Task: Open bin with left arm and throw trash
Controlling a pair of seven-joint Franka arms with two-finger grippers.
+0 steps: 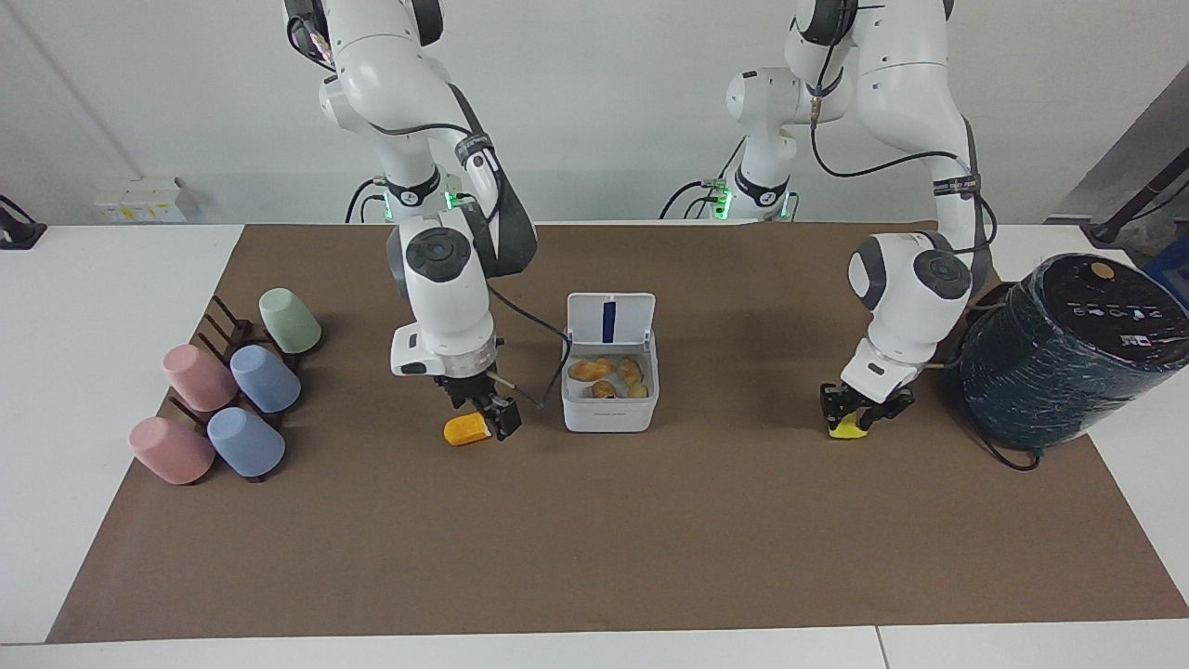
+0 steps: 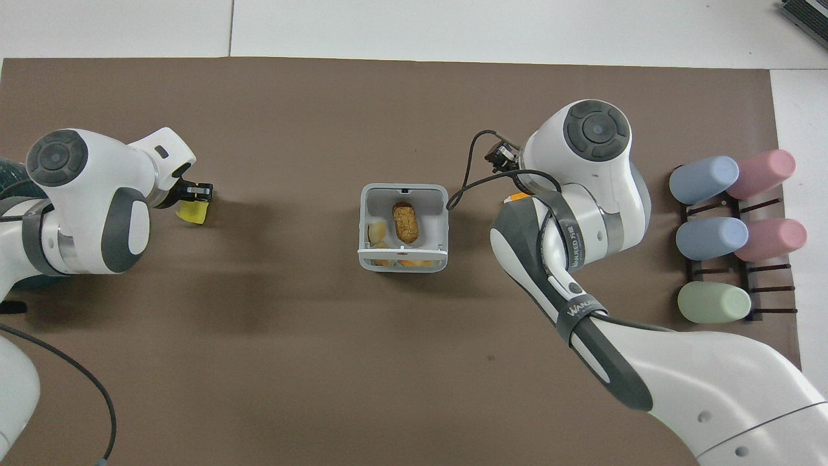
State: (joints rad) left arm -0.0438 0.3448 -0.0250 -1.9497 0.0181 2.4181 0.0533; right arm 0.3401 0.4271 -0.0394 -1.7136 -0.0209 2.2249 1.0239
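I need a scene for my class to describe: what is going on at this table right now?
Two robot arms are clearing food scraps into a small white bin, whose lid stands open with brownish lumps inside. The right gripper is coming down toward an orange wedge on the mat beside the bin. The left gripper is down over a yellow piece near a dark teal cylinder.

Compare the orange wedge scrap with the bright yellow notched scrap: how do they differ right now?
The orange wedge lies beside the right gripper, toward the cups' end; the yellow notched piece sits between the left gripper's fingers, near the teal cylinder. Orange looks longer. Both rest on the brown mat, outside the open white bin.
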